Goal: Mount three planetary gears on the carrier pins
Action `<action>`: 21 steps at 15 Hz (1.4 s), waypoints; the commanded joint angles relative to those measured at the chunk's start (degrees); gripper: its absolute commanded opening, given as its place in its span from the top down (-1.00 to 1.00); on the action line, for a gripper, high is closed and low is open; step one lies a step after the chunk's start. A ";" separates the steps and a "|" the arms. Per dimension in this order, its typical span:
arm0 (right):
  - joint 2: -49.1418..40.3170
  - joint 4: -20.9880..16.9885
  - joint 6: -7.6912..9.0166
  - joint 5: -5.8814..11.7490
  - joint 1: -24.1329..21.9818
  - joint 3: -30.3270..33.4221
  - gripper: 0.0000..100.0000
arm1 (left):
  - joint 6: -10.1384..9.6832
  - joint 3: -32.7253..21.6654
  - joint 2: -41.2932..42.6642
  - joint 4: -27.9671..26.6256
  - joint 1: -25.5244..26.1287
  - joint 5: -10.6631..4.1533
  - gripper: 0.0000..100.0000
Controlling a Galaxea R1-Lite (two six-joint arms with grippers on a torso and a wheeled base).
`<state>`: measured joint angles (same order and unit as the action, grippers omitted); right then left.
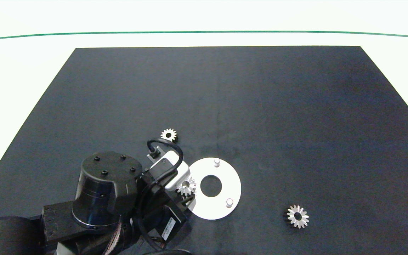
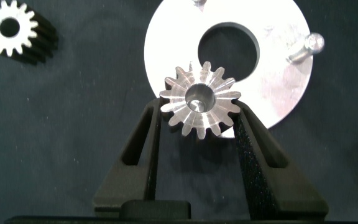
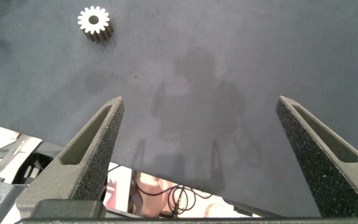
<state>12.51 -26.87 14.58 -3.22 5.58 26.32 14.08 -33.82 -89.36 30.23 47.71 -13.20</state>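
No readable text, brand, number or sign appears in any view. A small white label [image 1: 168, 224] sits on the left arm's wrist body in the head view, but its print is too small to make out. The gears, the white disc and the dark mat carry no markings.

I see even overhead light; the white disc [image 2: 278, 81] glares, the table [image 1: 296, 106] surround is overexposed, faint arm shadows, sharp focus.
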 commanded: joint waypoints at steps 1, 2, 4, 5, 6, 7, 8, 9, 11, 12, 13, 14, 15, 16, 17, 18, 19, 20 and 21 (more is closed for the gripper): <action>-0.03 -0.03 0.10 -0.03 0.04 0.14 -1.00 | -0.11 1.12 0.59 0.27 0.01 -0.16 1.00; -0.03 -0.03 0.10 -0.03 0.04 0.14 -1.00 | -0.37 1.47 0.59 0.35 0.01 -0.16 1.00; -0.03 -0.03 0.10 -0.03 0.04 0.22 -1.00 | -0.37 1.74 0.59 0.35 0.01 -0.07 1.00; -0.03 -0.03 0.10 -0.03 0.04 0.22 -1.00 | -0.37 1.82 0.50 0.35 0.01 -0.07 1.00; -0.03 -0.03 0.10 -0.03 0.04 0.22 -1.00 | -0.37 1.74 0.41 0.44 0.10 -0.07 1.00; -0.03 -0.03 0.10 -0.03 0.04 0.22 -1.00 | -0.37 1.74 0.24 0.44 0.10 -0.07 1.00; -0.03 -0.03 0.10 -0.03 0.04 0.22 -1.00 | -0.37 1.91 0.06 0.44 0.19 0.02 1.00; -0.03 -0.03 0.10 -0.03 0.04 0.22 -1.00 | -0.37 1.91 -0.03 0.44 0.19 0.02 1.00; -0.03 -0.03 0.10 -0.03 0.04 0.22 -1.00 | -0.37 1.82 -0.12 0.44 0.19 0.11 1.00; 0.06 -0.03 0.10 -0.03 0.04 0.22 -1.00 | -0.37 1.82 -0.20 0.44 0.19 0.11 1.00; 0.06 -0.03 0.10 -0.03 0.04 0.22 -1.00 | -0.37 1.56 -0.20 0.44 0.19 0.37 1.00; 0.06 -0.03 0.10 -0.03 0.04 0.14 -1.00 | -0.37 1.30 -0.20 0.44 0.19 0.37 1.00; 0.06 -0.03 0.10 -0.03 0.04 0.14 -1.00 | -0.19 0.77 -0.29 0.44 0.19 0.37 1.00; 0.06 -0.03 0.10 -0.03 0.04 0.14 -1.00 | -0.19 0.42 -0.56 0.44 0.27 0.37 1.00; 0.06 -0.03 0.10 -0.03 0.04 0.14 -1.00 | -0.19 0.07 -0.73 0.44 0.27 0.37 1.00; -0.03 -0.03 0.10 -0.03 0.04 0.14 -1.00 | -0.19 0.15 -0.82 0.44 0.36 0.37 1.00; -0.03 -0.03 0.10 -0.03 0.13 0.14 -1.00 | -0.19 0.33 -0.82 0.44 0.36 0.37 1.00; -0.03 -0.03 0.10 -0.03 0.04 0.14 -1.00 | -0.37 0.59 -1.17 0.53 0.27 0.37 1.00; -0.03 -0.03 0.10 -0.03 0.13 0.14 -1.00 | -0.37 0.59 -1.17 0.53 0.27 0.37 1.00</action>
<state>12.51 -26.76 14.58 -3.22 5.62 26.45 13.67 -33.29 -90.19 30.50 48.04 -12.75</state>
